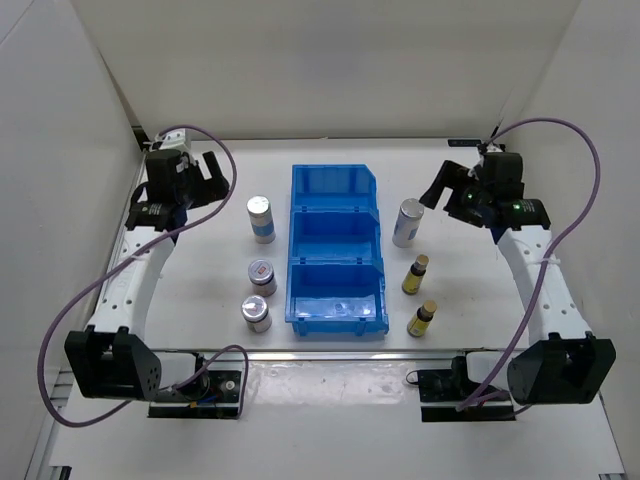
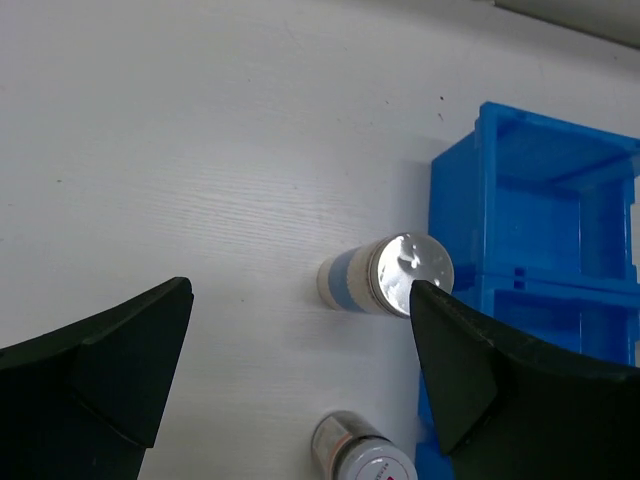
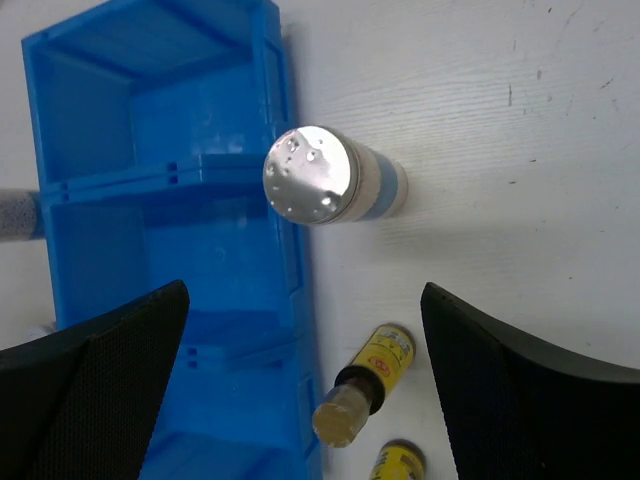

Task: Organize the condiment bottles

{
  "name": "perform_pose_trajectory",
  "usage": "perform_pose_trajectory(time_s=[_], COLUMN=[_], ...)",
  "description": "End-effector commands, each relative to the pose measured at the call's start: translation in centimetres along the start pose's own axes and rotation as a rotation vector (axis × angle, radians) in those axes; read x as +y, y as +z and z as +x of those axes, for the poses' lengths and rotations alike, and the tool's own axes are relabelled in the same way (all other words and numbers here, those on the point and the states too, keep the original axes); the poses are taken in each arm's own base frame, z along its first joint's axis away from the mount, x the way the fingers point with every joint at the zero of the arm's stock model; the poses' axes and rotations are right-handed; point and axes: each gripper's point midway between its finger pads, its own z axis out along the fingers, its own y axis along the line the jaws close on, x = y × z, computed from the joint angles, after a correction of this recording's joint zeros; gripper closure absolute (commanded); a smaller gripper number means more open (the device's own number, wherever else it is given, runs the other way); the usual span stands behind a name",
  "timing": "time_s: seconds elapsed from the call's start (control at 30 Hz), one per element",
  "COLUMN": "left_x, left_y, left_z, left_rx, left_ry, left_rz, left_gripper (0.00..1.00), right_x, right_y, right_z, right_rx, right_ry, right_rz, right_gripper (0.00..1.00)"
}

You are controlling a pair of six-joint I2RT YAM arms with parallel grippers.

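L gripper (image 2: 300, 288) spread wide above left cylinder (image 2: 385, 275); R gripper (image 3: 305, 290) spread above right cylinder (image 3: 335, 187). Blue bin (image 1: 337, 255) btwn them; jars (image 1: 262, 277) on its left, amber bottles (image 1: 416, 275) on right, all on table (image 1: 330, 160).

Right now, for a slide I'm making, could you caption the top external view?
Left gripper and right gripper open above condiment bottles, three each side of a blue bin.
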Motion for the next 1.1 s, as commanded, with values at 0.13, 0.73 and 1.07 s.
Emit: perform_pose_trajectory(time_s=[0.13, 0.73, 1.07], left_x=[-0.8, -1.7, -0.4], left_y=[0.9, -1.8, -2.5], left_z=[0.7, 1.3, 0.8], left_rx=[0.064, 0.042, 0.006], left_ry=[-0.116, -0.116, -0.116], left_rz=[0.005, 0.039, -0.025], left_gripper=[0.0, 0.0, 0.0], right_x=[3.1, 3.6, 2.0], right_y=[-4.2, 0.5, 6.7], right_z=[-4.4, -3.1, 2.3], right_rx=[-0.148, 0.018, 0.243], right_ry=[-0.031, -0.237, -0.256], right_rz=[0.017, 0.203, 0.241], right_gripper=[0.0, 0.0, 0.0])
